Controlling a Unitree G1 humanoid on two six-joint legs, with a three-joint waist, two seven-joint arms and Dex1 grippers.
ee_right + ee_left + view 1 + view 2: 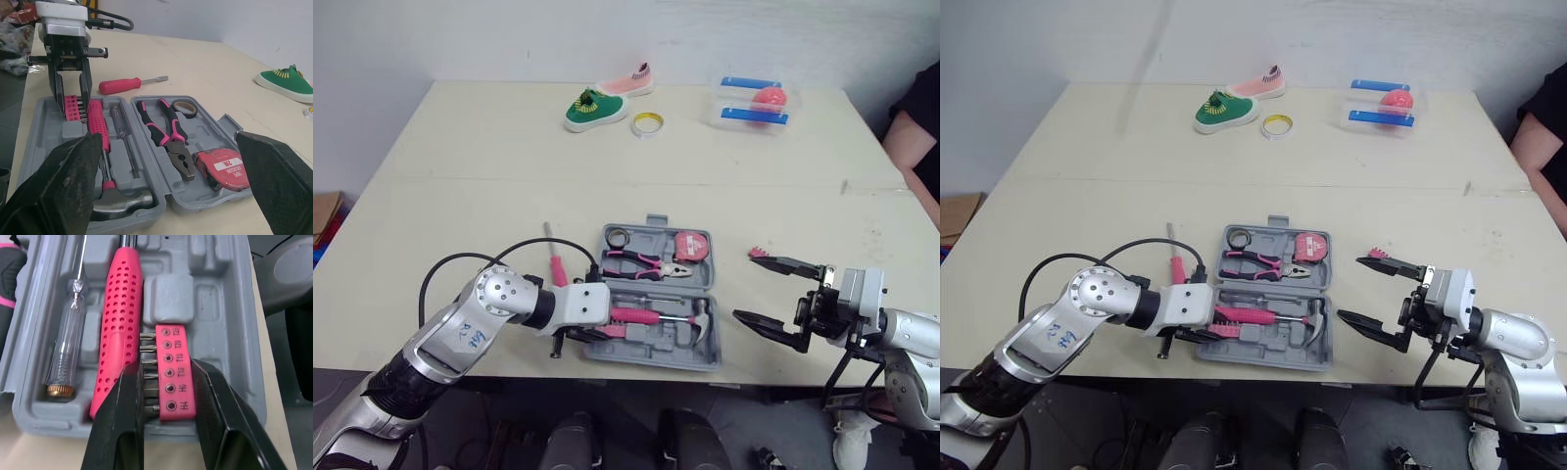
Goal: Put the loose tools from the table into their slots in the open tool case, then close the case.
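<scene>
The pale counter (460, 157) carries an open grey tool case (651, 356) near its front edge, with a pink-handled screwdriver (555, 262) loose just beside it. At the far side lie a green shoe (595, 109), a pink shoe (628, 82), a yellow tape roll (647, 133) and a clear box (724, 103).

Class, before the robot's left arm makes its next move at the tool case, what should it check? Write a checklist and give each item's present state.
1. The pink plastic bit holder sits in its slot of the grey plastic tool case: ok.
2. The left pincer has let go of the bit holder: not ok, it grips it from both sides.
3. The pink-handled screwdriver is stowed: not ok, it lies on the beige table to the left of the case.
4. The right pincer is open and clear of the case: ok.
5. Every tool lies flush enough for the lid to shut: cannot tell.
</scene>
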